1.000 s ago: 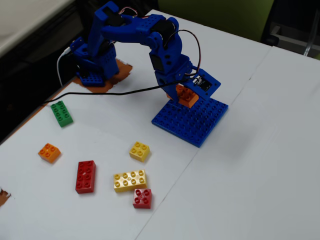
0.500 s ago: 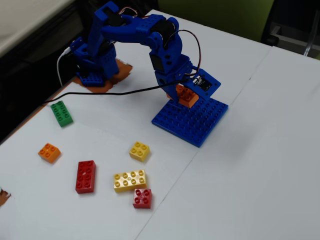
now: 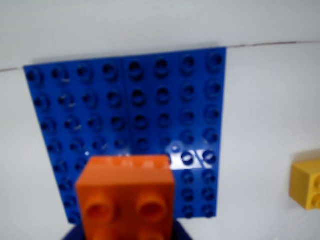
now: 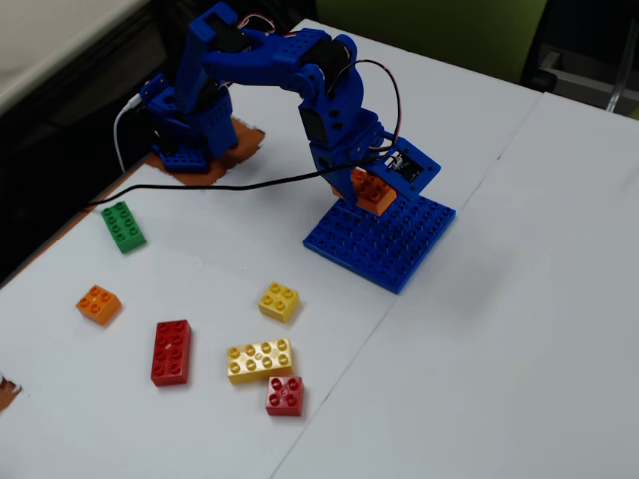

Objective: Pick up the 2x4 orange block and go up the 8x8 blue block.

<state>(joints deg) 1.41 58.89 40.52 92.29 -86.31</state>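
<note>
My blue gripper (image 4: 371, 192) is shut on the 2x4 orange block (image 4: 375, 193), holding it at the far edge of the 8x8 blue block (image 4: 384, 239). Whether the brick touches the plate's studs I cannot tell. In the wrist view the 2x4 orange block (image 3: 125, 192) fills the lower middle, studs facing the camera, and covers the nearest rows of the flat 8x8 blue block (image 3: 150, 100). Only dark blue slivers of the gripper (image 3: 125, 236) show on either side of the brick at the bottom edge.
Loose bricks lie on the white table at the front left: green (image 4: 123, 226), small square orange (image 4: 99, 303), red oblong (image 4: 171, 351), yellow oblong (image 4: 259, 360), small yellow (image 4: 279, 300), small red (image 4: 285, 395). A black cable (image 4: 220, 186) runs left. A yellow brick (image 3: 306, 182) shows in the wrist view.
</note>
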